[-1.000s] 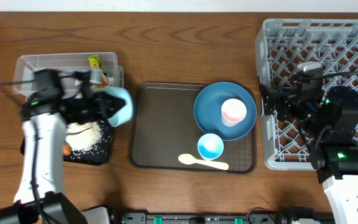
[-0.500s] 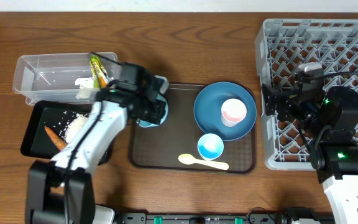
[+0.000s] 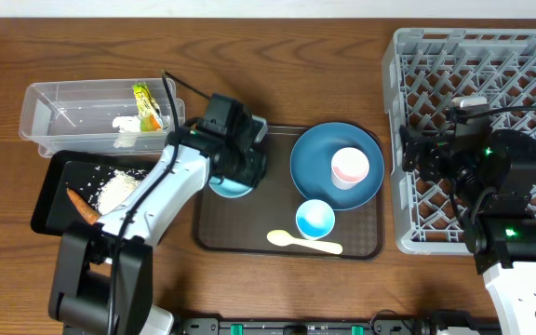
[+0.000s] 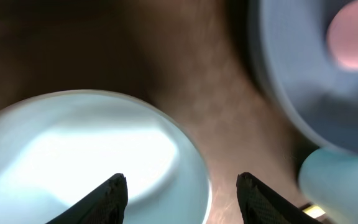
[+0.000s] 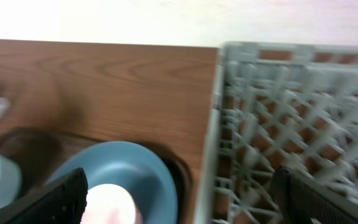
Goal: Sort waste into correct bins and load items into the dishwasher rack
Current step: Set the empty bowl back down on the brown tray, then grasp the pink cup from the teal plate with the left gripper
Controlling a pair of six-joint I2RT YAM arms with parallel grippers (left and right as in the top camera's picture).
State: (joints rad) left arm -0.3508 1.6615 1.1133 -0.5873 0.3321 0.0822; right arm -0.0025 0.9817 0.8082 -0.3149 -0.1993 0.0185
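One light-blue bowl sits on the left part of the brown tray, under my left gripper, whose fingers stand apart astride its rim without gripping it. To its right, the dark-blue plate carries the cup; the other bowl and the spoon lie nearer. My right gripper hangs wide open over the rack's left edge.
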